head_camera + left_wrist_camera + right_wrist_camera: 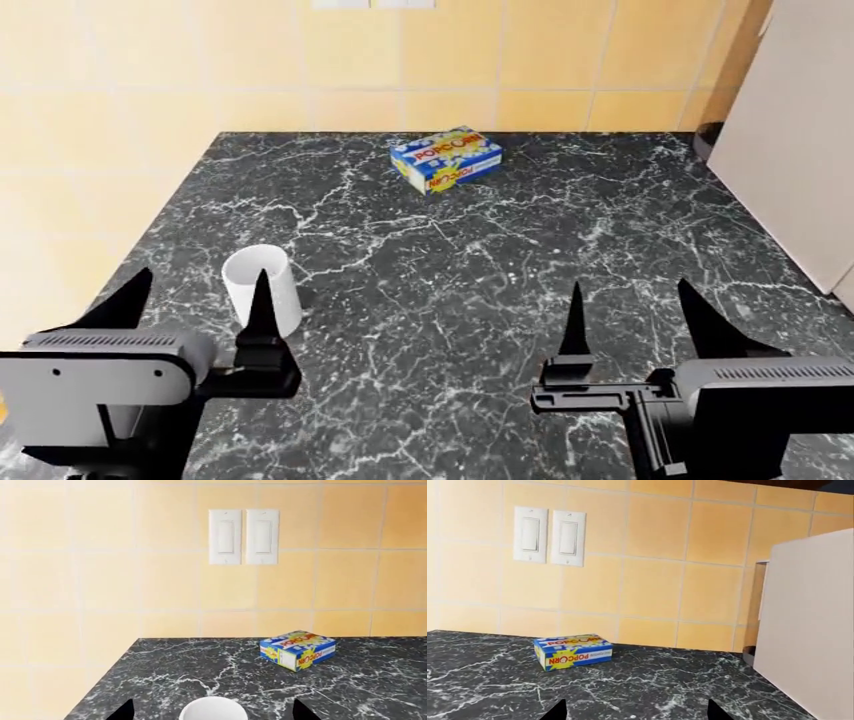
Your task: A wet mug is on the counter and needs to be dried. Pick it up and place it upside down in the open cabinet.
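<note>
The white mug [260, 275] stands upright on the black marble counter [467, 290], near its left edge. Its handle does not show. My left gripper [198, 300] is open, its two dark fingers spread wide. In the left wrist view the mug's rim [213, 706] sits centred between the fingers of the left gripper [213, 716], without touching them. My right gripper [630, 310] is open and empty over the counter's front right, and its finger tips frame bare marble in the right wrist view [635, 712]. The open cabinet's inside is out of view.
A blue and yellow popcorn box [446, 158] lies at the back middle of the counter. A white cabinet panel [801, 130] stands at the right edge. Two wall switches [243, 536] are on the tan tiled wall behind. The counter's left edge drops off beside the mug.
</note>
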